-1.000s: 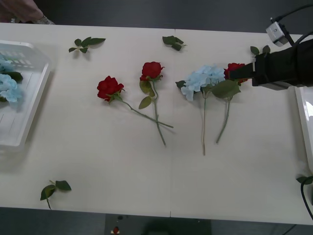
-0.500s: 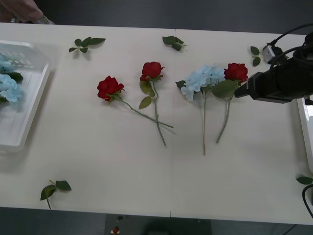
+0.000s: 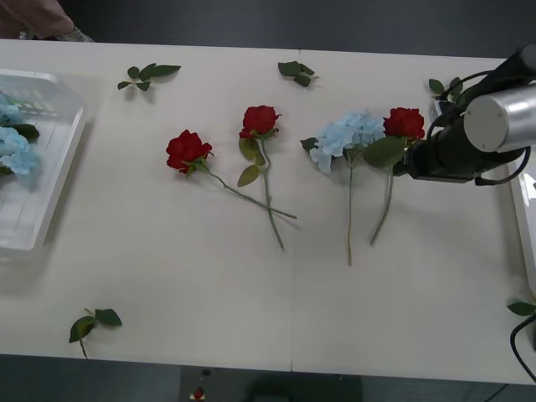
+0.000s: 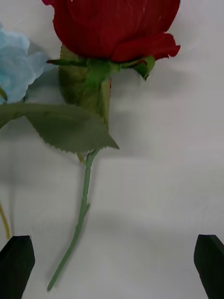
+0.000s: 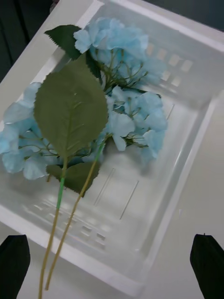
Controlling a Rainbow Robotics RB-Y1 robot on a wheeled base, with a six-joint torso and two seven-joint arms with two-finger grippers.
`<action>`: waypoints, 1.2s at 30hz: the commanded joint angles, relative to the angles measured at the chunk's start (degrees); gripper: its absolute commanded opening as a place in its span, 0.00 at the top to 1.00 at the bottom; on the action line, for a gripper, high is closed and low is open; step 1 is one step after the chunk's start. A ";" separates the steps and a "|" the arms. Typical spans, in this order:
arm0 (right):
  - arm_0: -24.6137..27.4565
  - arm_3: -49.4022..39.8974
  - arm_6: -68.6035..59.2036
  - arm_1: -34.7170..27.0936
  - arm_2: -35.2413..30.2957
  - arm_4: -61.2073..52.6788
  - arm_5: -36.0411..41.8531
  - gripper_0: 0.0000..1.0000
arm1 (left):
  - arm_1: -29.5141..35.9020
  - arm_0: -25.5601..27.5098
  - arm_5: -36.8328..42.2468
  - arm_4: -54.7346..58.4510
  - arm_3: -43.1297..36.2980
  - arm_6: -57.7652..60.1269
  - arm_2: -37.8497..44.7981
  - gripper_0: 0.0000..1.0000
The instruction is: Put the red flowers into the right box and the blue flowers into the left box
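Right wrist view, right end effector [image 4: 112, 266] spread wide, empty, over red flower [image 4: 112, 28] stem

the table [image 3: 251, 276] is seen from above in the front view, facing forward and down. a red rose [image 4: 112, 28] is viewed closely from the right wrist, shared with the front view [image 3: 404, 122]. the left box [image 5: 186, 154] is viewed closely from the left wrist.

White table [image 3: 251, 285] holds 3 red flowers [image 3: 188, 151], blue flowers [image 3: 345, 134], sprigs [image 3: 92, 323]
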 commanded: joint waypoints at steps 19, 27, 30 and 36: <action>-6.18 16.80 0.15 8.93 2.41 12.50 -13.93 0.00 | 1.50 -23.24 10.90 -15.13 -1.17 40.70 -18.11 0.00; -6.18 18.64 -0.03 10.16 2.67 15.23 -15.51 0.00 | -0.70 -31.33 17.32 -24.44 -1.17 53.62 -28.13 0.00; -6.18 19.52 -0.03 10.25 2.76 15.14 -16.48 0.00 | -4.57 -33.88 19.25 -27.61 -1.17 54.32 -29.89 0.00; -6.18 21.02 0.06 10.25 3.20 14.70 -18.94 0.00 | -12.65 -37.66 19.25 -32.53 -1.09 54.85 -32.88 0.00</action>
